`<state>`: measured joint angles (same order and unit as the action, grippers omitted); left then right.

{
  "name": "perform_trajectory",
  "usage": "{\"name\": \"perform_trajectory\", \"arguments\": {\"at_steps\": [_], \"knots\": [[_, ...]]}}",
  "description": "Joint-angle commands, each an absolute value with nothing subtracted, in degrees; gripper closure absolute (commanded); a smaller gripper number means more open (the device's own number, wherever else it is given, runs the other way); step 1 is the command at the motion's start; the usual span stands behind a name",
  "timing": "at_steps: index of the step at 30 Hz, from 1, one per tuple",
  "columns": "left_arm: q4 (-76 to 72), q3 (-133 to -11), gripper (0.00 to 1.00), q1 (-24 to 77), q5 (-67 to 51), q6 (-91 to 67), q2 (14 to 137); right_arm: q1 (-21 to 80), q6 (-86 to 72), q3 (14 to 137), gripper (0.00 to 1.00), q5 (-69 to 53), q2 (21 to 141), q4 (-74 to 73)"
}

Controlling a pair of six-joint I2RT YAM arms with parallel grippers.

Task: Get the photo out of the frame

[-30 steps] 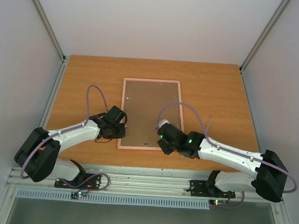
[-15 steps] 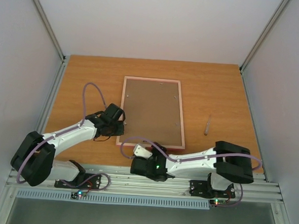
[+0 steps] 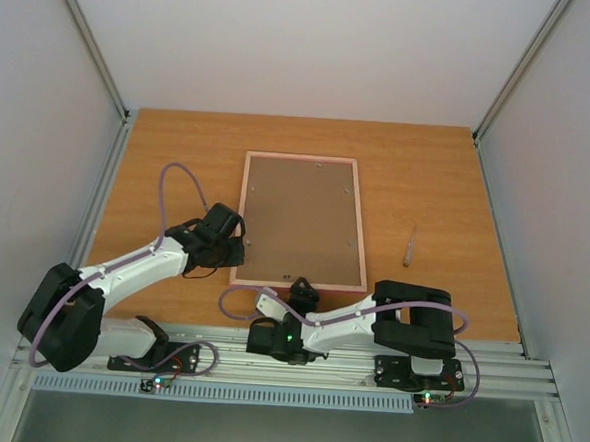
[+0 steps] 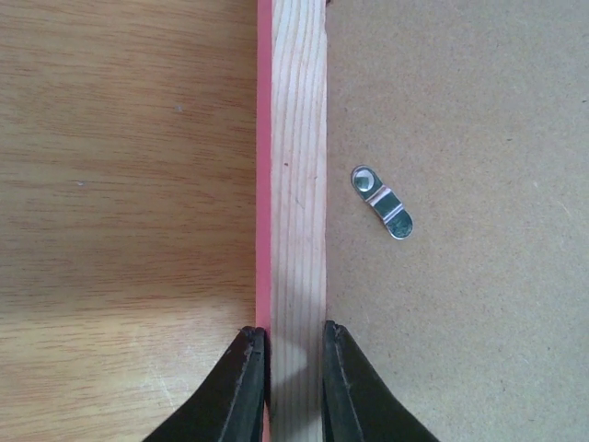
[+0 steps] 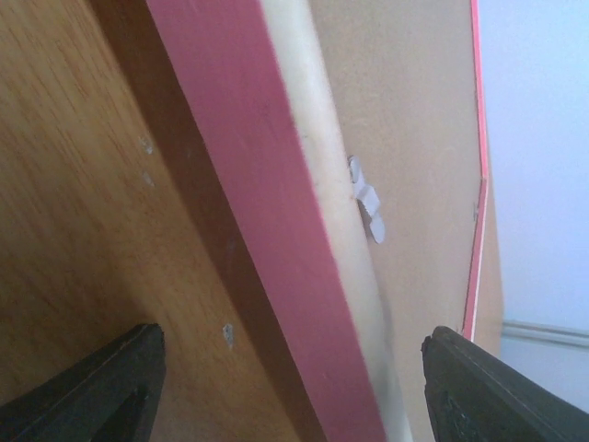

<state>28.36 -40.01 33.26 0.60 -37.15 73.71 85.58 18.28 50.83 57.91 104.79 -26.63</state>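
Note:
The frame [image 3: 300,221] lies face down on the table, its brown back board up and a thin pink edge around it. The photo is hidden under the board. My left gripper [image 3: 235,247] is at the frame's left rail, near the front corner. In the left wrist view the left gripper [image 4: 293,348] is shut on the pink and bare-wood rail [image 4: 296,184], one finger on each side. My right gripper [image 3: 299,285] is at the frame's near edge. In the right wrist view the right gripper [image 5: 294,391] is wide open, with the pink near rail [image 5: 276,212] between its fingers.
Small metal turn clips hold the back board; one shows in the left wrist view [image 4: 382,201] and one in the right wrist view [image 5: 366,207]. A thin grey tool [image 3: 411,246] lies on the table to the right of the frame. The right arm is folded low along the table's near edge.
The right arm has swung back from the frame's right side and folded low; its gripper now sits at the near edge. The frame's near end shifted slightly. The left gripper stays on the left rail.

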Motion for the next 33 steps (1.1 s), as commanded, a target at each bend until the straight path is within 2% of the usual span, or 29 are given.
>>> {"name": "perform_trajectory", "arguments": {"at_steps": [1, 7, 14, 20, 27, 33], "knots": [[20.9, -40.4, 0.99, 33.1, -1.9, -37.5, 70.8, 85.7, 15.4, 51.8, 0.23, 63.7, 108.0, -23.9], [21.6, -39.9, 0.99, 33.1, -1.9, -37.6, 69.6, 83.9, 13.8, 51.8, 0.25, 66.3, 111.0, -22.3], [21.6, -39.1, 0.99, 33.1, -2.3, -38.0, 69.1, 81.1, 20.8, 50.7, 0.3, 66.7, 112.4, -12.9], [21.8, -38.5, 0.99, 33.1, -1.5, -38.4, 68.5, 79.9, 24.9, 49.9, 0.52, 66.2, 111.4, -7.3], [24.3, -37.3, 0.98, 32.3, 2.0, -39.5, 61.6, 79.7, 26.1, 47.5, 0.73, 66.3, 108.4, -3.4], [28.0, -37.2, 0.91, 31.6, 5.6, -41.5, 52.2, 79.7, 26.4, 45.9, 0.9, 66.4, 105.4, -0.5]]}}
